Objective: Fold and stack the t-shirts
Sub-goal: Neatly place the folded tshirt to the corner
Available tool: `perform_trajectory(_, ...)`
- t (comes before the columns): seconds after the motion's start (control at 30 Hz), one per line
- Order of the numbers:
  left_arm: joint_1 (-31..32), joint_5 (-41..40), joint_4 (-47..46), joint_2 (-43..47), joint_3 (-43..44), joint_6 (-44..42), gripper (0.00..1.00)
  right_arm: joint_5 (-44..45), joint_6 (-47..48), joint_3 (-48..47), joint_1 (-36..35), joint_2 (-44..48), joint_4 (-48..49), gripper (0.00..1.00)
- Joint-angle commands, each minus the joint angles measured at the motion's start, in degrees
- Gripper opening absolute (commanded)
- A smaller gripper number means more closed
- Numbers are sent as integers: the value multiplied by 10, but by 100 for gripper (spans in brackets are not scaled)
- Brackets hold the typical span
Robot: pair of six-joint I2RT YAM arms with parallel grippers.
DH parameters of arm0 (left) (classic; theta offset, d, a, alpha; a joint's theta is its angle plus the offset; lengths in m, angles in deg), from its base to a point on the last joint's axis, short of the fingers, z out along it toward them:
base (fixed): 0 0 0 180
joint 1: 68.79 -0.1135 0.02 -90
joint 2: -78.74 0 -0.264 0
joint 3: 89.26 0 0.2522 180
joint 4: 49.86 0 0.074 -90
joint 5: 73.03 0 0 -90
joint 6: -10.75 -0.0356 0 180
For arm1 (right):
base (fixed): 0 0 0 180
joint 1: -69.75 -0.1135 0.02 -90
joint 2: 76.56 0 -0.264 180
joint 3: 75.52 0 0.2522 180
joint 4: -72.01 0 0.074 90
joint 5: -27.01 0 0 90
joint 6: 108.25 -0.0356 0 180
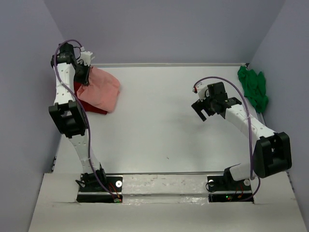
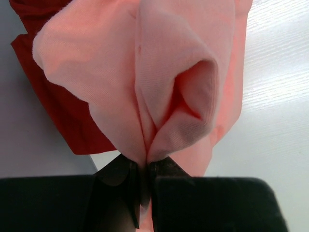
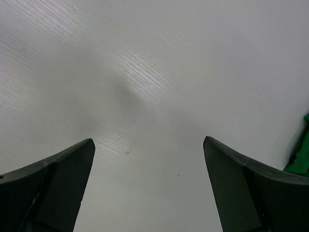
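At the table's far left, the salmon-pink t-shirt (image 1: 100,89) hangs bunched from my left gripper (image 1: 83,76), which is shut on a pinched fold of it (image 2: 145,162). Its lower part rests over the dark red t-shirt (image 1: 94,107), which lies flat beneath and shows at the left of the left wrist view (image 2: 58,106). The bright green t-shirt (image 1: 254,87) is crumpled at the far right edge; a sliver of it (image 3: 300,162) shows in the right wrist view. My right gripper (image 1: 203,112) hovers open over bare table (image 3: 149,140), holding nothing.
Lilac walls close in the white table (image 1: 164,121) at the left, back and right. The arm bases stand on the near ledge (image 1: 164,186).
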Motion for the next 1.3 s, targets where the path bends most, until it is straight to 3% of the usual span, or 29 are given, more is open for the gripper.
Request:
perform_trajectory(0.0, -12, -15, 0, -1, 26, -21, 0, 13, -1, 3, 3, -5, 28, 100)
perform_trajectory(0.4, -38, -41, -11, -34, 35, -37, 0, 15, -1, 5, 3, -14, 28, 100)
perform_trajectory(1.27, -49, -150, -139, -107, -33, -87, 0, 47, 3, 2, 3, -63, 28, 100)
